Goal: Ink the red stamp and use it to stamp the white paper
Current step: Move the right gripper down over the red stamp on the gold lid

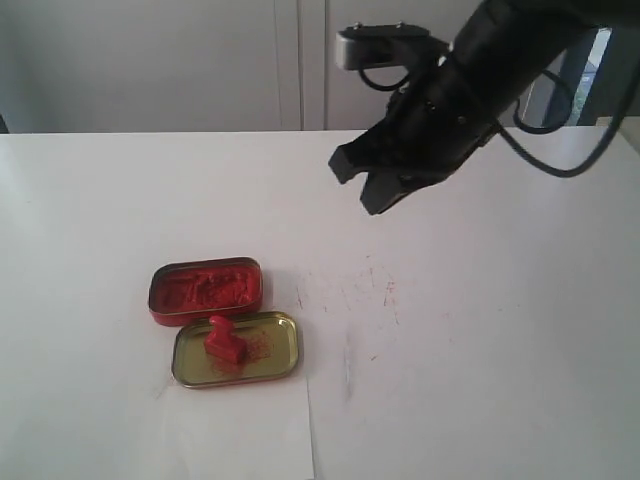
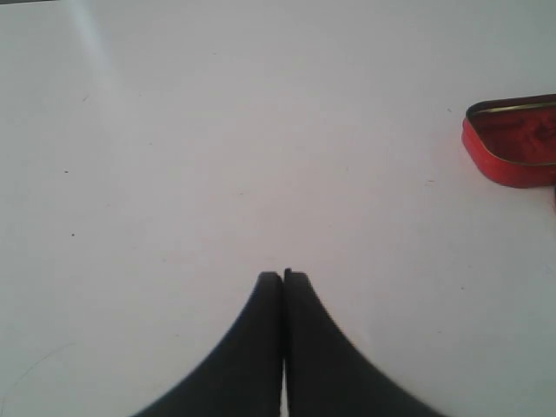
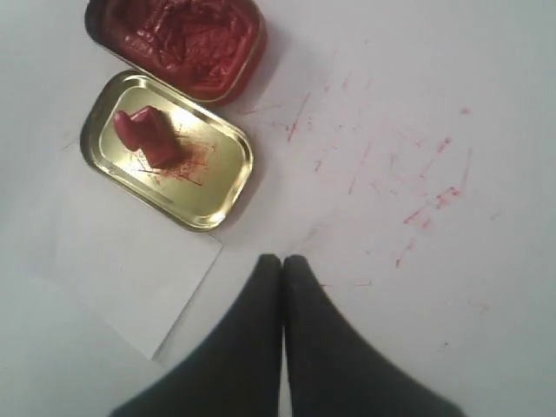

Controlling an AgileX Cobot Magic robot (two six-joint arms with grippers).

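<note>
Pickup not begun: your right claw (image 3: 282,261) hangs closed and empty, far-right of the red stamp (image 3: 148,139) in the gold lid (image 3: 208,178). Open it and descend there.

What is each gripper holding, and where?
Nothing: left gripper and right gripper are shut empty; the small red knobbed stamp lies in the gold metal lid.

obstacles bunch at the front left, open tabletop to the right

the red ink tin (image 1: 205,314) and the gold lid (image 1: 278,352) sit touching, the lid nearer the camera and meeting the edge of the white paper (image 1: 240,435). the red stamp (image 1: 226,340) sits inside the lid, its low rim all round, open from above. right of the lid the tabletop (image 1: 480,330) carries only flat red smears.
</note>
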